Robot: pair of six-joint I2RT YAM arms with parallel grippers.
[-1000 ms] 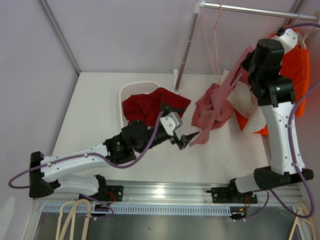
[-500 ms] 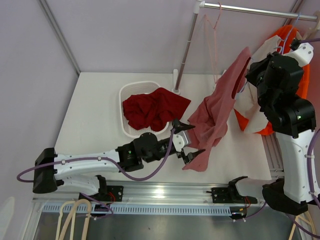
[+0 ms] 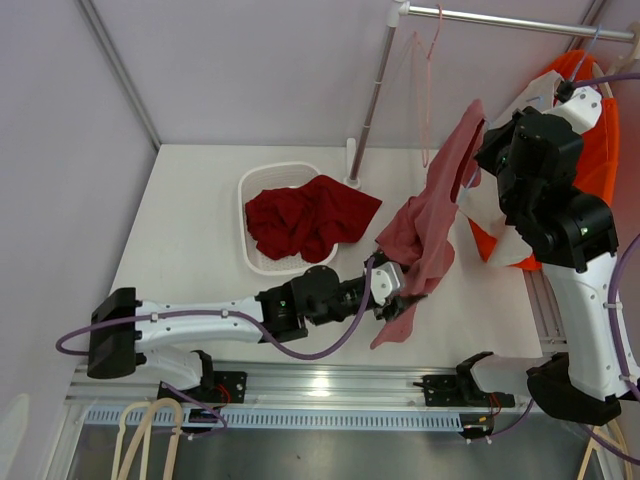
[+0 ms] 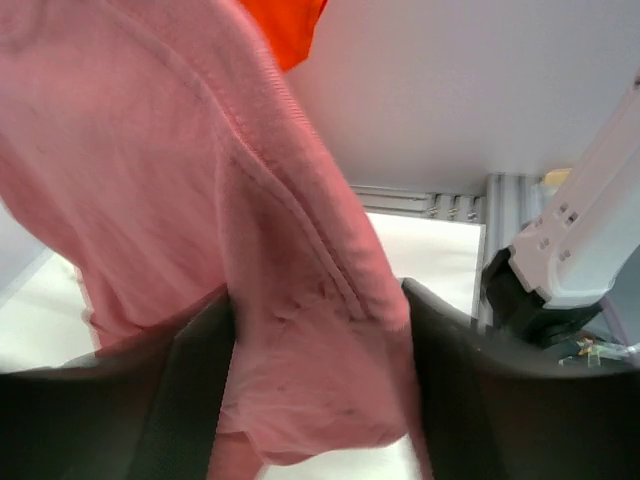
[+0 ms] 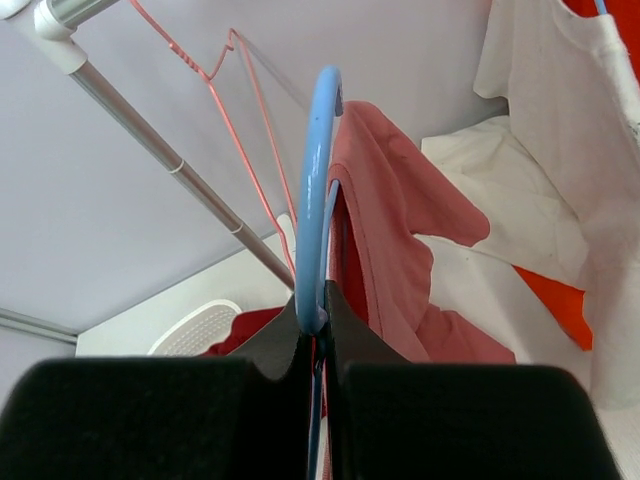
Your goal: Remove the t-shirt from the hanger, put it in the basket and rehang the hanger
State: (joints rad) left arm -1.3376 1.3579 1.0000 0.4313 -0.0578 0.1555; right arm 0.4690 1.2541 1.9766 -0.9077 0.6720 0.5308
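left gripper (image 4: 315,325) is closing around a bunched fold of the pink t-shirt (image 3: 432,215), jaws still about half open, well above the table (image 3: 200,220). right gripper (image 5: 313,325) is pinched tight on the blue hanger (image 5: 316,180), held high near the rail (image 3: 500,20). the t-shirt drapes from the hanger down to the left gripper.
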